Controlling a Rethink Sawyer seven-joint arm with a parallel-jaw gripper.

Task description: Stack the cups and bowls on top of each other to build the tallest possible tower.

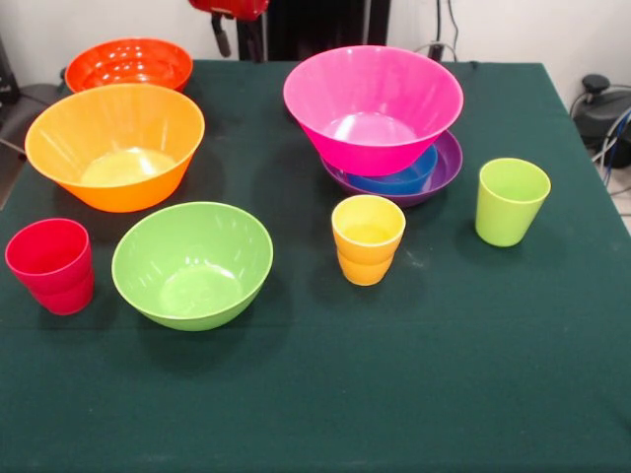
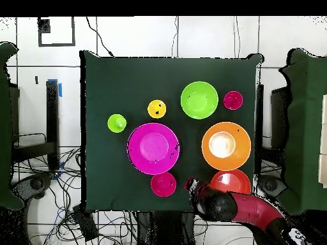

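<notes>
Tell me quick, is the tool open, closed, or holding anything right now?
Tool: open and empty; only its tips show at the table's far edge, touching no cup or bowl.

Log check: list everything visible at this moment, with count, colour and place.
large bowls: 2; pink bowl topping the tower, light orange bowl apart from it
medium bowls: 3; purple bowl lowest in the tower, lime green bowl and red-orange bowl each alone
small bowls: 2; blue bowl inside the purple one, red bowl near the robot's edge
cups: 3; red cup, yellow cup, lime green cup, all standing separately
table: 1, dark green cloth
arm: 1, red and black
gripper: 1, drawn back at the table edge
</notes>
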